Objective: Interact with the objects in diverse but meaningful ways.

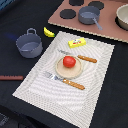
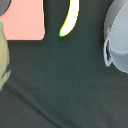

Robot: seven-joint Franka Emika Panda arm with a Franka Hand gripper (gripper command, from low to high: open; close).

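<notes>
Even soft light, blurry wrist view

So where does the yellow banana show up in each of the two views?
Exterior view: the banana lies on the dark cloth at the placemat's far corner, toward the exterior view's right of the two-handled pot.
Wrist view: the banana appears as a curved, almost white strip with a yellow edge on the dark cloth.
Shared landmark: the grey pot, beside the banana in both pictures.
</notes>
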